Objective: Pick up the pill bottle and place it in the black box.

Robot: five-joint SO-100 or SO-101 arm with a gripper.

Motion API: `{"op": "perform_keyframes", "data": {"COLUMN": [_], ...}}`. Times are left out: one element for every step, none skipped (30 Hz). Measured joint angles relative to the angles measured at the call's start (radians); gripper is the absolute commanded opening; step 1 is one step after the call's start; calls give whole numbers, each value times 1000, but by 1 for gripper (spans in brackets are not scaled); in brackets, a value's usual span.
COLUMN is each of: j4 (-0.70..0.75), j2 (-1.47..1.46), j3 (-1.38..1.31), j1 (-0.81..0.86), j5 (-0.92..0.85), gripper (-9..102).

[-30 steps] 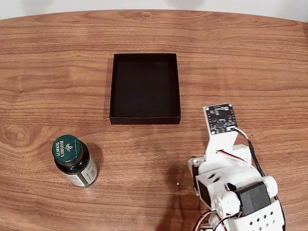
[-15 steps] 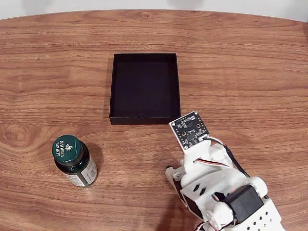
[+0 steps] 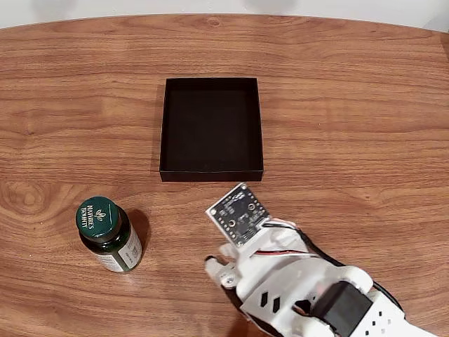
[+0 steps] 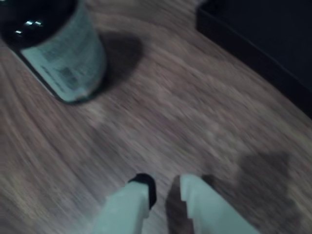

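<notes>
Wood-grain table (image 3: 365, 105) | small dark green glass pill bottle (image 3: 109, 234) stood upright near the left edge, well apart from the shallow matte black box (image 3: 211, 128) | white gripper (image 4: 163, 191) hovered with fingers nearly together, holding nothing | pickup and placing both remained.

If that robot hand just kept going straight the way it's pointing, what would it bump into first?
Probably bare wood table first. In the wrist view the hand aims between the pill bottle and the black box; depth is unclear.
</notes>
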Motion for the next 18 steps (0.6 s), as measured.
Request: {"op": "perform_keyframes", "data": {"j4": [-21,-44,-66,-86,-107,-133,-158,-190,-229,-275,-311,-345,-388,-445,-512,-583,-652,-715], "j2": [0,0,0,0,0,-5,-15,-40,-75,-107,-129,-150,-186,-233,-284,-334,-382,-420], "j3": [0,0,0,0,0,0,0,0,0,0,0,0,0,0,0,0,0,0], "j1": [-11,-17,-23,-28,-34,-38,-43,-48,-52,-55,-57,-57,-57,-57,-57,-57,-57,-57], "j5": [-5,-6,-5,-5,-2,6,14,23,29,35,38,46,55,67,78,87,95,101], "gripper": [5,6,7,8,9,12,14,16,18,20,23,25,26,28,29,30,31,32]}}
